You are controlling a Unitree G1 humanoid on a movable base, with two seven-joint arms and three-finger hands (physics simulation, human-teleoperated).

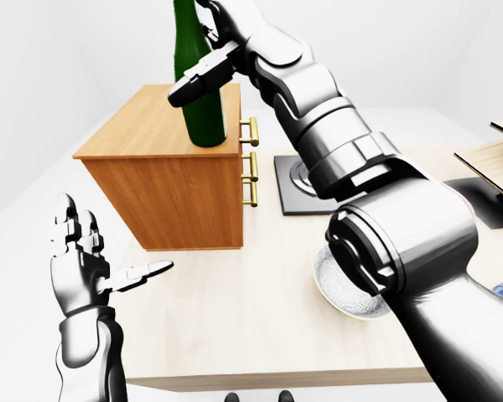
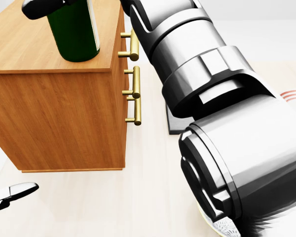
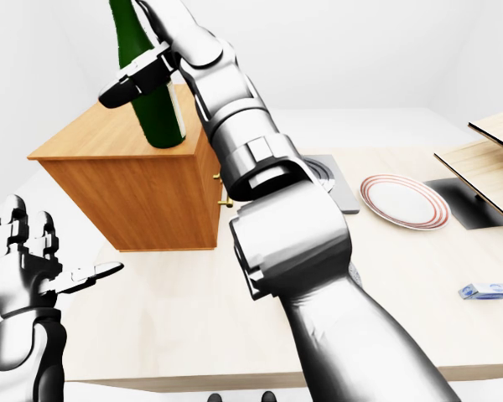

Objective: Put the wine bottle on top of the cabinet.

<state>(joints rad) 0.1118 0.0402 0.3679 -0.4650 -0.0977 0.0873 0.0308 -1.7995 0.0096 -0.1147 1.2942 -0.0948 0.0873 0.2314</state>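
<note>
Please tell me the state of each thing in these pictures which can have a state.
wine bottle: upright, standing on the cabinet top.
cabinet: drawers shut, handles facing the left-eye view's right.
right hand: at the bottle, fingers around it; a closed grip cannot be confirmed.
left hand: open, empty, raised.
plate: empty, flat on the table.

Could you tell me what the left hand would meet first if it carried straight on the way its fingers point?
Probably nothing in view: the open left hand points up, to the left of the cabinet, though depth is unclear.
</note>
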